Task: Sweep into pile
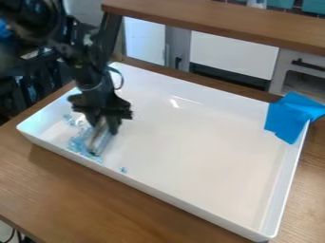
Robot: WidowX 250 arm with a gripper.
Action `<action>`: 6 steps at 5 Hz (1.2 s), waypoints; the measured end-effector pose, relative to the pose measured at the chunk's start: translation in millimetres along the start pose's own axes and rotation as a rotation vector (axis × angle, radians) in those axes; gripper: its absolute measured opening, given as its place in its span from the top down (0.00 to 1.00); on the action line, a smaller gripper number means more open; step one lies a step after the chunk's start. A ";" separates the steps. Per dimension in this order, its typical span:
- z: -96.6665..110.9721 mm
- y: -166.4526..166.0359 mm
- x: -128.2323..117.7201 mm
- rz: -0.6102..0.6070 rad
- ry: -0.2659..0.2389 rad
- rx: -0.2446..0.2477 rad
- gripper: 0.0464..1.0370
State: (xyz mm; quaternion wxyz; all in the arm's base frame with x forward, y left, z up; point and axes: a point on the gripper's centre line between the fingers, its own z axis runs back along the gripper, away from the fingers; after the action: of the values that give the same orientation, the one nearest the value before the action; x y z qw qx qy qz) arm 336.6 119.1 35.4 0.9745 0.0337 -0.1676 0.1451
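Pale blue bits (79,143), loose: lying in the left part of the tray, bunching unevenly beside its near-left wall, some straggling toward the far left.

Stray bit (123,169), one small cluster: sitting apart, to the right of the main scatter, close to the near wall.

Pale tool (98,140), one: slanting down among the bits, its lower end standing at their right side.

Hand (105,124), black: hanging over the left part of the tray, closing on the upper end of the tool, gripping it.

Arm (95,85), black: hanging down from the far left.

Tray (190,137), white, low-walled: resting on the wooden table (44,163), holding all the bits.

Blue cloth (289,116), one: draping over the far right corner.

Cabinets (234,54), white: standing beyond, behind a wooden shelf (215,23).

Condition: gathering is looking partial, the bits forming no neat pile. Risks: a tilting tool may be riding over small bits; a push too hard may be flicking them over the low wall or jamming the tool against it; a loose grip may be letting it twist; a short stroke may be missing the stray cluster.
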 end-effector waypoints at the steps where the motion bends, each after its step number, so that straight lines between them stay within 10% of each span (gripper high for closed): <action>1: 2.0 28.2 1.2 -0.011 0.024 0.030 0.66; 3: 21.3 42.1 10.3 0.149 0.169 -0.035 0.66; 5: 56.2 -26.6 26.1 0.298 0.300 -0.252 0.66; 6: 56.7 -64.7 9.7 0.279 0.301 -0.272 0.66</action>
State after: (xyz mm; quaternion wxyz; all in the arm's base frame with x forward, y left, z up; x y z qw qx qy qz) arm 346.4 53.4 91.0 0.9546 -0.1433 -0.0415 0.2579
